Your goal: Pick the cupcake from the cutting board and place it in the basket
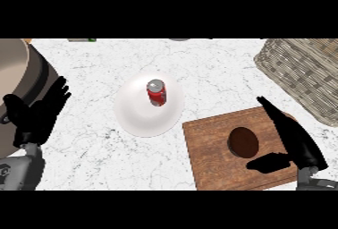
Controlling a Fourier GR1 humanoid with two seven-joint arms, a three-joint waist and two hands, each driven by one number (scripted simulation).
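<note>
Marble counter (pixel 92 147) fills the view, white with grey veining. At its far right corner sits the wicker basket (pixel 303 76), partly cut off by the edge, and at the left edge a large grey pot (pixel 20 76) curves out of view. Next in size is the wooden cutting board (pixel 224 156), lying near the lower right and close to the basket's nearest wall. A white plate (pixel 142 114) rests in the middle of the counter with a red soda can (pixel 156 93) standing on it.

The left hand (pixel 36 117) rests by the pot, fingers straight and raised. The right hand (pixel 297 143) hangs over the board's right side, spread wide and holding nothing, long fingers pointing away and the thumb reaching in below the cupcake.

The cupcake (pixel 243 142) sits on the board, just left of the right hand, seen from above as a dark brown oval; whether the thumb touches it cannot be told. It is probably light and soft, with a top that would crush or smear, so the sides low down look like the safest place to take it.
</note>
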